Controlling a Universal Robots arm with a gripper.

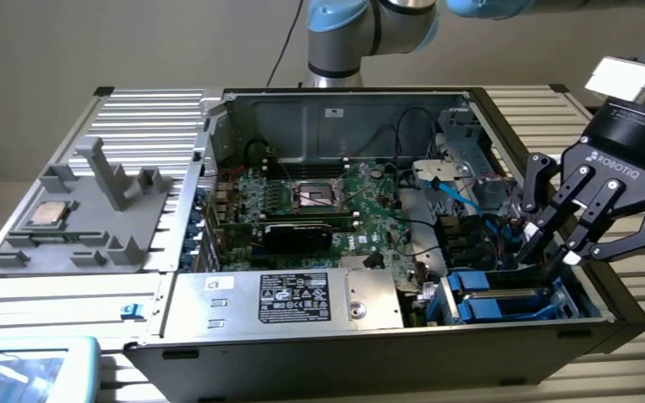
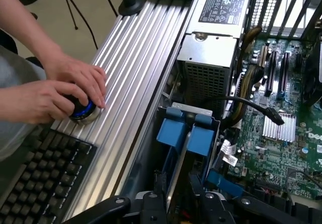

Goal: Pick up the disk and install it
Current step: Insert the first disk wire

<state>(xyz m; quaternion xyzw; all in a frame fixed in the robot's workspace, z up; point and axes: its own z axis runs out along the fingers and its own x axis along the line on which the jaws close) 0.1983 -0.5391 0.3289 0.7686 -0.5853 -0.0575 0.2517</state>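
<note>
Wrist view first: the disk is seen edge-on, stood upright in the drive bay between blue carrier tabs, probably so it can be slid straight down its slot. It's pinched by the gripper, with the jaws closed in on its thin sides, as far as can be judged. A person's hands on a knob beside a keyboard are caught here too. From the exterior view, the bay's corner spot in the open case is made clear, and a CPU chip is seen parked on a grey tray, well apart.
</note>
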